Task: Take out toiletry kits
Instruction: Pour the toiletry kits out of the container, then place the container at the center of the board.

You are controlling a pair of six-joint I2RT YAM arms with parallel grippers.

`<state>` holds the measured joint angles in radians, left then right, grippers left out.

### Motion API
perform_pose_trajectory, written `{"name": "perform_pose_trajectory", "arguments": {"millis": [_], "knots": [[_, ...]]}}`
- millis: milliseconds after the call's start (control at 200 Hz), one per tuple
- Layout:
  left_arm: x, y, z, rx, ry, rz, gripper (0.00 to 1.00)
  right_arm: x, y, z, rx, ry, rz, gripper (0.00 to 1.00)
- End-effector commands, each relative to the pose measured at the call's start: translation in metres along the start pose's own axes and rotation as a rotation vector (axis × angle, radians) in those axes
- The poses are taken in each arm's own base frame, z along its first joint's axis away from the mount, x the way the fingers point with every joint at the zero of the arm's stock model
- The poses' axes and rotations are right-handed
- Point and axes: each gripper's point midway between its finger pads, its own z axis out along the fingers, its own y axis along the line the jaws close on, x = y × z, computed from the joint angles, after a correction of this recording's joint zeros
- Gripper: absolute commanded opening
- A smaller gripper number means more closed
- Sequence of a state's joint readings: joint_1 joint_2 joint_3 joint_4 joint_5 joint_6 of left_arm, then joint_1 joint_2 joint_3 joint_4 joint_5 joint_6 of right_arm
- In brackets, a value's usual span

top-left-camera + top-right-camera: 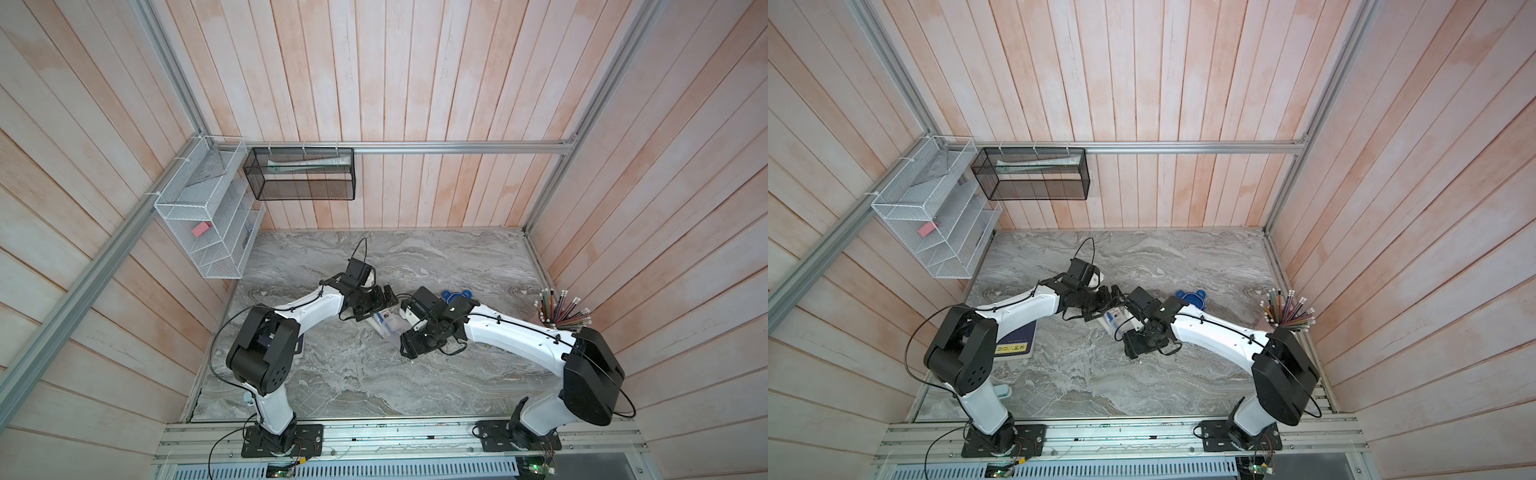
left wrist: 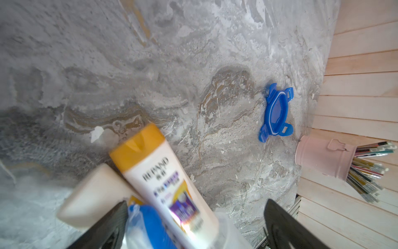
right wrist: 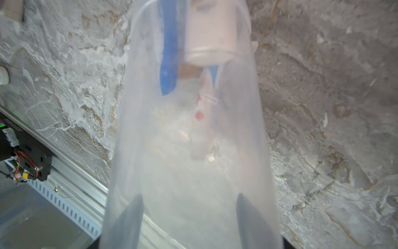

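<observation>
Clear container [image 3: 189,140]: clamped by right hand [image 3: 189,200], apparently steadied for emptying. Left hand [image 2: 193,207]: spread wide, straddling white bottle [image 2: 155,168], not yet gripping.

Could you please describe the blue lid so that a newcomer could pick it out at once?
Start at the grey marble tabletop and find the pink cup of pencils at its edge on the robot's right. Inward from that cup, toward the table's middle, the blue lid lies flat on bare stone. It is round and bright blue, with tabs sticking out.
</observation>
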<state>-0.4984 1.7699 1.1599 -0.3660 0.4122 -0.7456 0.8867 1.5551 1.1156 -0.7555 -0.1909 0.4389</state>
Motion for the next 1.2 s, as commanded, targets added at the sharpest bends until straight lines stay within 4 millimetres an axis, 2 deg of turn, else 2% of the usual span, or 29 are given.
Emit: {"name": "perform_pose_trajectory", "arguments": {"millis": [0,130,230,450,695,860,1020,1195], "knots": [[-0.003,0.004,-0.003,0.002,-0.006,0.019,1.00,0.012,0.008,-0.001,-0.051,0.072,-0.012,0.21],[-0.010,0.008,-0.008,-0.012,-0.023,0.018,1.00,0.022,0.009,-0.010,-0.069,0.078,0.000,0.21],[-0.023,0.011,-0.024,-0.017,-0.076,0.010,1.00,0.029,0.003,-0.024,-0.080,0.044,0.026,0.21],[-0.039,0.010,-0.061,-0.031,-0.170,0.012,1.00,0.029,-0.027,-0.047,-0.109,-0.096,0.128,0.20],[-0.031,0.008,-0.066,0.003,-0.172,0.003,1.00,0.014,-0.037,-0.067,-0.148,-0.256,0.158,0.20],[-0.026,0.009,-0.067,0.008,-0.184,0.008,1.00,0.014,-0.062,-0.067,-0.026,-0.242,0.164,0.19],[-0.025,0.009,-0.066,0.020,-0.185,0.009,1.00,-0.005,-0.077,-0.069,0.037,-0.355,0.185,0.18],[-0.027,0.014,-0.066,-0.003,-0.200,0.014,1.00,-0.035,-0.098,-0.077,0.127,-0.537,0.250,0.18]]}}
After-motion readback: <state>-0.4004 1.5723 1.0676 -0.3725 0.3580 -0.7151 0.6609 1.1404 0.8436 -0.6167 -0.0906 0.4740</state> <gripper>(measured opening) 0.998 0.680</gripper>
